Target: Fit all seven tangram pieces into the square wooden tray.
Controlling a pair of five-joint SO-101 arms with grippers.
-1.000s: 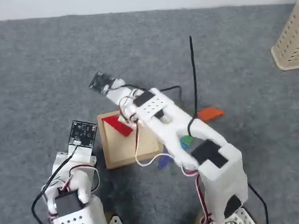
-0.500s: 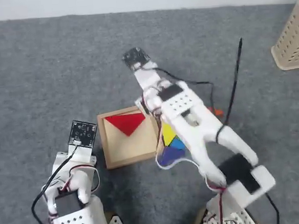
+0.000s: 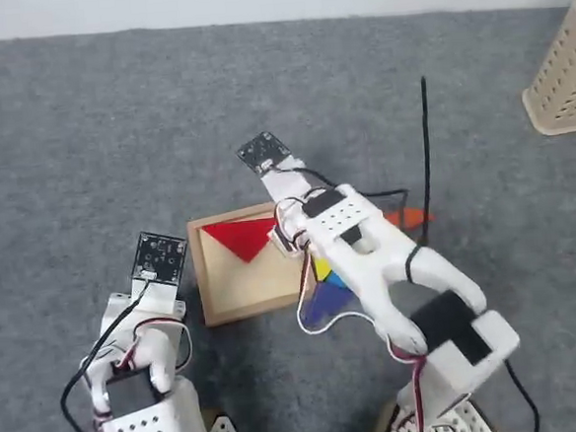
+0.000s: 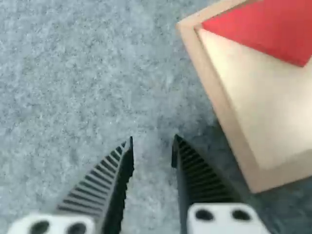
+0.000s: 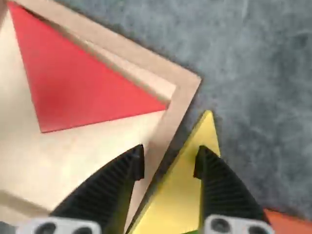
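The square wooden tray [image 3: 218, 300] lies on the grey carpet with a red triangle [image 3: 242, 237] flat in its far corner. Yellow [image 3: 323, 269], blue [image 3: 339, 280] and purple [image 3: 319, 309] pieces lie bunched just right of the tray, and an orange piece [image 3: 409, 217] sits farther right. My right gripper [image 5: 168, 158] hangs open over the tray's right rim [image 5: 168, 124] and the yellow triangle's tip [image 5: 187, 161], near the red triangle [image 5: 83, 92]. My left gripper [image 4: 151, 146] is open over bare carpet beside the tray's corner [image 4: 214, 105], nothing between its fingers.
A tan slotted basket [image 3: 566, 68] stands at the far right edge. A black cable [image 3: 427, 157] rises beside the right arm [image 3: 391, 268]. The left arm [image 3: 141, 370] stands at the near left. Open carpet lies left of and beyond the tray.
The right arm let the red triangle go in the tray, where it now lies flat. It swung right off the tray, then drew back over the tray's right rim. The left arm kept still.
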